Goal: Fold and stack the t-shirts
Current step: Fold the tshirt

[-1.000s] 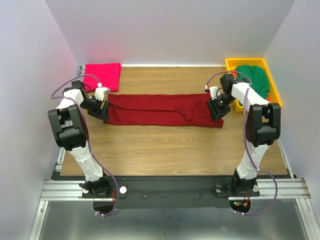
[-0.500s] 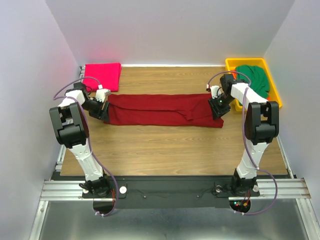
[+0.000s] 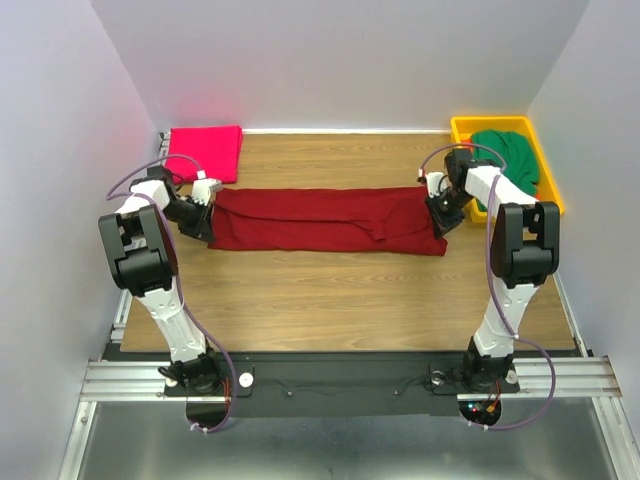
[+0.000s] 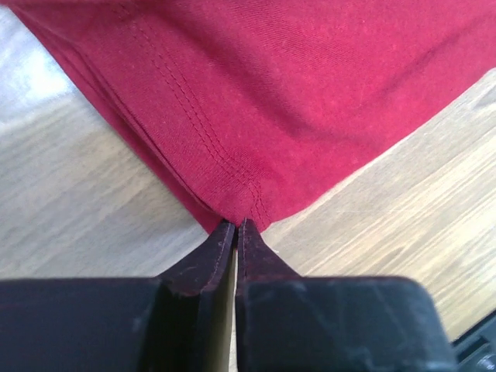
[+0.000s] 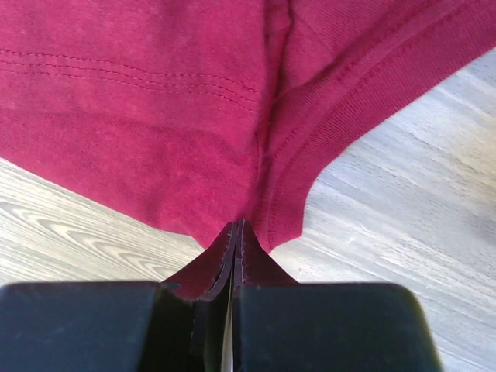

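The maroon t-shirt (image 3: 325, 220) lies as a long folded strip across the middle of the table. My left gripper (image 3: 208, 224) is at its left end. In the left wrist view the maroon t-shirt (image 4: 294, 93) has its stitched corner pinched between the tips of the left gripper (image 4: 236, 226), which is shut on it. My right gripper (image 3: 440, 220) is at the strip's right end. There the maroon t-shirt (image 5: 155, 116) is caught by its edge in the right gripper (image 5: 238, 227), whose jaws are also shut. A pink t-shirt (image 3: 205, 152) lies folded at the back left. The green t-shirt (image 3: 510, 160) is bunched in the bin.
A yellow plastic bin (image 3: 487, 122) stands at the back right corner, close behind the right arm. Grey walls enclose the wooden table (image 3: 330, 290) on the left, back and right.
Both grippers have closed onto the ends of the maroon t-shirt. The right gripper has also shifted slightly to the right.
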Robot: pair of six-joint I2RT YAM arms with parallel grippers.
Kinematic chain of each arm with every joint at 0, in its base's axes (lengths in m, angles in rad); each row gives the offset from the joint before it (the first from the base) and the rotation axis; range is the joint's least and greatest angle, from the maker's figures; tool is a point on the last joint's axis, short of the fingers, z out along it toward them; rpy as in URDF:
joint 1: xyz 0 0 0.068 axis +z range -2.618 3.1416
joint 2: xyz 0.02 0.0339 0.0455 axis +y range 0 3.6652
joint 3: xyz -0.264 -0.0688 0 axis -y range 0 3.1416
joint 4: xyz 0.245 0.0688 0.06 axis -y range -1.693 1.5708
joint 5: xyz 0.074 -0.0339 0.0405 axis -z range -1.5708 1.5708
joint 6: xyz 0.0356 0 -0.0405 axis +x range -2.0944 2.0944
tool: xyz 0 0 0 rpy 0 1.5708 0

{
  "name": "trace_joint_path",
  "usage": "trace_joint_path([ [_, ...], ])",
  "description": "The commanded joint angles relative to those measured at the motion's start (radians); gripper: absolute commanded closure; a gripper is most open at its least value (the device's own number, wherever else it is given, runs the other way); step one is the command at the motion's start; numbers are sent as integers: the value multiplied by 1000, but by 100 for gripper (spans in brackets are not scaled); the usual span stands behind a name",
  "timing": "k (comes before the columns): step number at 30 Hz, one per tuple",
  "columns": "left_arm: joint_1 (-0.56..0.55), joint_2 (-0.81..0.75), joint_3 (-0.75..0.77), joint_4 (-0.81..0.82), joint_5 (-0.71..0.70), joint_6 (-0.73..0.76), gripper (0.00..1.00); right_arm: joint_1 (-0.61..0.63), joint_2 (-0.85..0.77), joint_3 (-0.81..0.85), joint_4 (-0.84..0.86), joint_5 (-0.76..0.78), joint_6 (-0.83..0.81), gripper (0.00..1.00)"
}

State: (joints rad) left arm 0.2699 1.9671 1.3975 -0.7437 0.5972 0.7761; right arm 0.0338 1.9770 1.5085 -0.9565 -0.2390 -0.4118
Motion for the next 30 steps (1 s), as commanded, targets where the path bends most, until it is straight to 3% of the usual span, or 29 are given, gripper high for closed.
trace_joint_path([
  [1, 14, -14, -3, -63, 23, 34, 90, -21, -27, -2, 10, 12, -10, 99],
  [4, 19, -20, -17, -62, 18, 38, 91, -25, -38, -10, 4, 3, 1, 99],
  [5, 20, -22, -20, -59, 18, 35, 91, -26, -41, -11, 2, -6, 7, 85],
  [8, 20, -20, -31, -49, 27, 26, 87, -29, -44, -4, -1, -58, 42, 62],
  [12, 20, -24, -29, -43, 29, 26, 86, -29, -29, 9, -2, -97, 67, 58],
  [19, 19, -8, -14, -39, 29, 14, 83, -29, 25, 21, -7, -120, 65, 63],
  [23, 19, -8, -14, -43, 23, 14, 86, -29, 34, 16, -16, -103, 51, 83],
  [24, 20, -7, -15, -45, 18, 15, 88, -29, 33, 15, -22, -94, 45, 96],
  [25, 19, -10, -17, -49, 13, 20, 90, -53, 31, 15, -27, -91, 41, 99],
  [28, 28, -23, -28, -62, -2, 31, 100, -83, 17, 10, -36, -66, 24, 100],
  [30, 31, -31, -35, -78, -7, 52, 100, -104, 8, 4, -42, -43, 8, 100],
])
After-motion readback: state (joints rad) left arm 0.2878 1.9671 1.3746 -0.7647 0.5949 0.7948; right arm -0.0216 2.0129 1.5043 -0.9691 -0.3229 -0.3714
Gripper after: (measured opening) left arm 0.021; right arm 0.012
